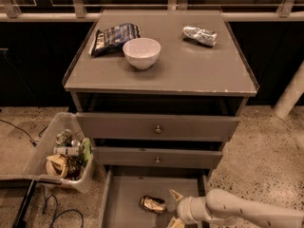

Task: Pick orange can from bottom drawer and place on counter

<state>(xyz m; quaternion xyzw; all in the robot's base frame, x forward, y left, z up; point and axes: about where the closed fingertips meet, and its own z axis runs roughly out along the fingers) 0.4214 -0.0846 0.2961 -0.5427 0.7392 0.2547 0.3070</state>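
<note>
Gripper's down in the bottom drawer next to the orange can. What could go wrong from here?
1. The orange can lies on its side on the bottom drawer's flat floor; the open gripper, just to its right, might nudge it away rather than catch it.
2. The middle drawer front juts out just above; a careless lift could clip it.
3. The counter holds a white bowl and a silver can; placing near them risks a knock.

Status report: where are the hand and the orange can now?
Hand open, low over bottom drawer, close beside orange can. Can lying on drawer floor, not gripped. Nothing between them.
</note>
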